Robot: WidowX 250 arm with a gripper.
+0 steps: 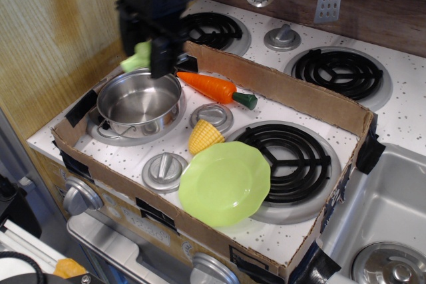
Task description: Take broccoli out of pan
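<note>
The light-green broccoli hangs in my gripper, which is shut on it and raised well above the pan, blurred by motion. The broccoli sticks out to the left of the fingers. The shiny steel pan sits on the front-left burner inside the cardboard box and holds nothing.
An orange carrot lies right of the pan. A yellow corn piece and a lime-green plate sit toward the front. The cardboard box wall rings the work area. A sink is at the right.
</note>
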